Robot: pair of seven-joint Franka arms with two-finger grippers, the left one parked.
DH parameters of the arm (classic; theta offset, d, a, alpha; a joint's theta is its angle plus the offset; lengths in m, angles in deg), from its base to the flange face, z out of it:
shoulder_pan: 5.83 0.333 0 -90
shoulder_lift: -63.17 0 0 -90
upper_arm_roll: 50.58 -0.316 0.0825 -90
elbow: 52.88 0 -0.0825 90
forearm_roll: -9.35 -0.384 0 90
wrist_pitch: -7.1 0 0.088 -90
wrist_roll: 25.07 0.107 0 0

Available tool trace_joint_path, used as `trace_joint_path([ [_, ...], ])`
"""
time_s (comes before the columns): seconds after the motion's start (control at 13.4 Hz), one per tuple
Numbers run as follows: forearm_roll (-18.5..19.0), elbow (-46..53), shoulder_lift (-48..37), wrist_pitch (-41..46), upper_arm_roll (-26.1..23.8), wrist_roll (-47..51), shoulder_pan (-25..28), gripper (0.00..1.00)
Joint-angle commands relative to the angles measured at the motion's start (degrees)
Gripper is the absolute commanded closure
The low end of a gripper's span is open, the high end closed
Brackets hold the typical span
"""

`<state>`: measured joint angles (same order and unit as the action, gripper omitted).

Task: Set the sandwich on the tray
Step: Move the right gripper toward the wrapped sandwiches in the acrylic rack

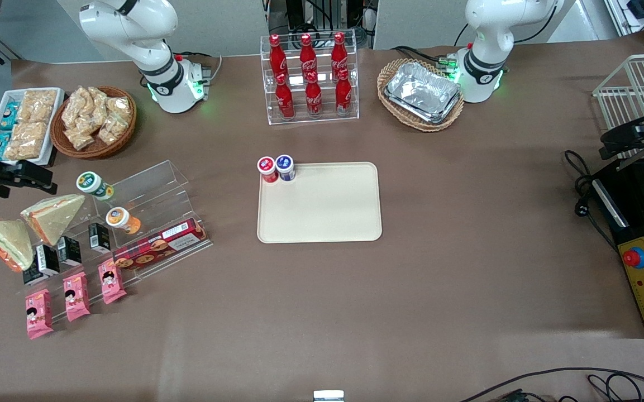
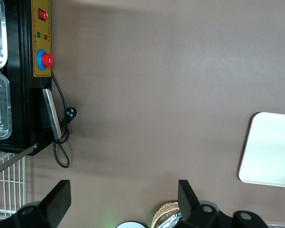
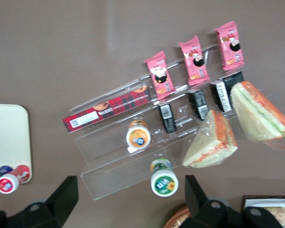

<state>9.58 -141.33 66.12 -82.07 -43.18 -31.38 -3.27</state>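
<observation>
I had the claw [image 1: 31, 177] [image 3: 130, 185] hanging above the working arm's end of the worktop [image 1: 411, 307], its two fingers [image 3: 61, 199] spread wide with nothing between them. The wrist camera looked straight down on the clear stepped stand [image 1: 148, 206] and the wedges on it.

The sandwich [image 1: 3, 243] [image 3: 261, 111] lay on the stand's outermost stretch at that end, wrapped and untouched. On the front camera's clock face it sat at about seven o'clock from the claw and nearer to that camera. The tanner wedge [image 1: 53, 215] [image 3: 211, 142] lay just beside it, at roughly two o'clock from it, and looked closer to the claw than my target was. I judged that to be the main risk of a wrong pick.

The sandwich's long filled edge, orange-red and green, ran roughly from ten o'clock to four o'clock in the front view. I reckoned the fingers would have to close across that line, so the wrist probably needed turning before the descent.

The tray [image 1: 322, 218] [image 3: 7, 137] lay well apart at mid-worktop, at about three o'clock from the sandwich. It was bare except for two small capped cups [image 1: 276, 168] standing in its eleven o'clock corner, which left ample room. Nothing of the task was done yet
</observation>
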Motion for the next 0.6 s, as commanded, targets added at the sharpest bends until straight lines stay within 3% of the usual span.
trace_joint_path([
  [0.0, 0.9, 0.3, 0.0, -0.1, 3.8, -10.4, -0.5, 0.0],
  [0.22, -0.4, 0.3, 1.1, -2.3, 8.0, -18.6, -0.6, 0.0],
  [0.52, -0.7, 0.2, 4.0, -6.7, 10.1, -27.5, -1.9, 0.0],
])
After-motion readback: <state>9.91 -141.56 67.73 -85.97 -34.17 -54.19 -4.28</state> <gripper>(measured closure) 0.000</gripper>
